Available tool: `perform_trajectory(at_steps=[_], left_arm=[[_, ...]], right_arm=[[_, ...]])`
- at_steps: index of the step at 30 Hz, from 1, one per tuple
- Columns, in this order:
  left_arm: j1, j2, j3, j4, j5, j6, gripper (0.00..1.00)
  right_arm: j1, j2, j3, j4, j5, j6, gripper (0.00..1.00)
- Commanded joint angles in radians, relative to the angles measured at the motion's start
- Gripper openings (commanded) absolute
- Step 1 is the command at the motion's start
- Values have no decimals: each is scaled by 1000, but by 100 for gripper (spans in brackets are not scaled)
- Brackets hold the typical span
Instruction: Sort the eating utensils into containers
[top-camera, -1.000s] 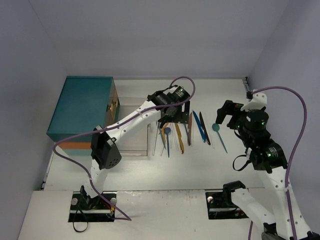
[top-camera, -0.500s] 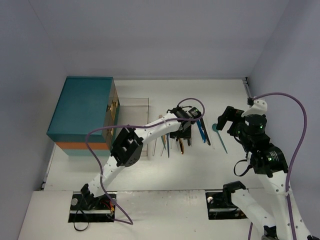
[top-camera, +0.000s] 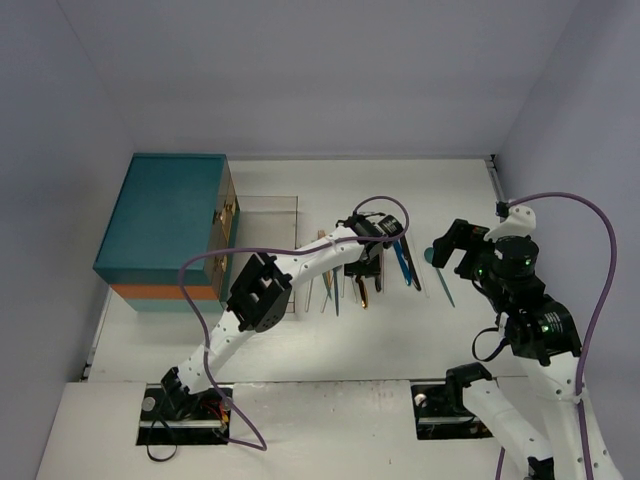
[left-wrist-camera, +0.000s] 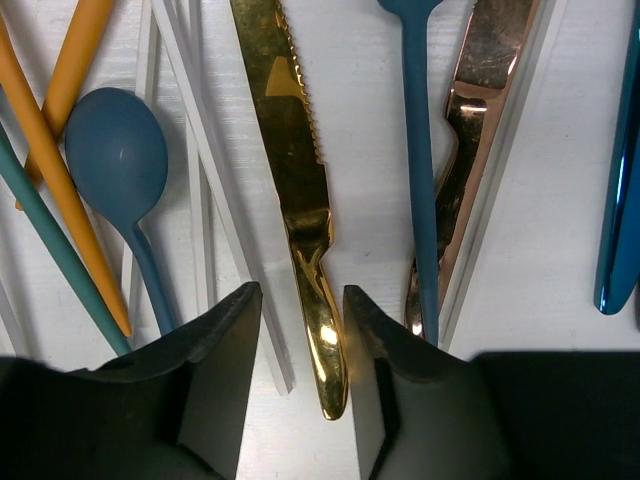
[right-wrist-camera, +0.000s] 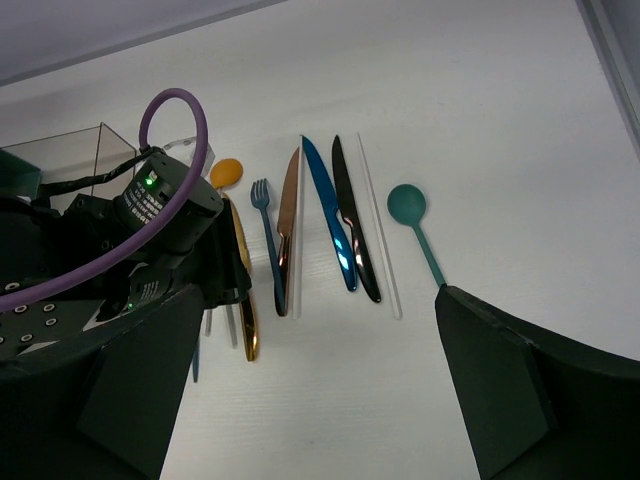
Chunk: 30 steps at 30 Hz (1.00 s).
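Gold knife (left-wrist-camera: 290, 150) flat on white counter (left-wrist-camera: 365, 150) beside blue spoon (left-wrist-camera: 115, 160) and chopsticks (left-wrist-camera: 210, 200), handle between half-spread left claw (left-wrist-camera: 300, 295), not yet clamped; right claw (right-wrist-camera: 320, 295) spread wide, empty.

White table (top-camera: 400, 330), pale grey walls (top-camera: 300, 80)

In the left wrist view the fingers (left-wrist-camera: 225, 350) of the left gripper (left-wrist-camera: 300, 292) cover the handle ends of the blue spoon (left-wrist-camera: 118, 160), blue fork (left-wrist-camera: 415, 150) and rose knife (left-wrist-camera: 480, 110). The right edge cuts off the blue knife (left-wrist-camera: 622, 200) (only a sliver shows). From above, the left arm (top-camera: 300, 262) hides the middle of the utensil row (top-camera: 333, 295).
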<state>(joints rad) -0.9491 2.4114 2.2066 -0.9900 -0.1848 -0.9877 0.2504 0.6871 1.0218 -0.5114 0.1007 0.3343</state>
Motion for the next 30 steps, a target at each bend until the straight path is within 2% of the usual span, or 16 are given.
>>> perform_trajectory(at_steps=[1, 12, 15, 20, 30], left_arm=[[7, -17, 45, -2, -11, -43, 32], [9, 32, 30, -2, 15, -68, 29], [13, 37, 14, -2, 30, -74, 22], [15, 27, -39, -2, 34, -80, 1], [13, -113, -25, -6, -27, 9, 0]], right_arm=[[7, -2, 8, 20, -11, 6, 98], [7, -17, 9, 4, -15, 6, 98], [7, -19, 12, -1, -13, 6, 98], [7, -27, 9, -6, -4, 2, 98], [7, -31, 13, -7, 5, -17, 98]])
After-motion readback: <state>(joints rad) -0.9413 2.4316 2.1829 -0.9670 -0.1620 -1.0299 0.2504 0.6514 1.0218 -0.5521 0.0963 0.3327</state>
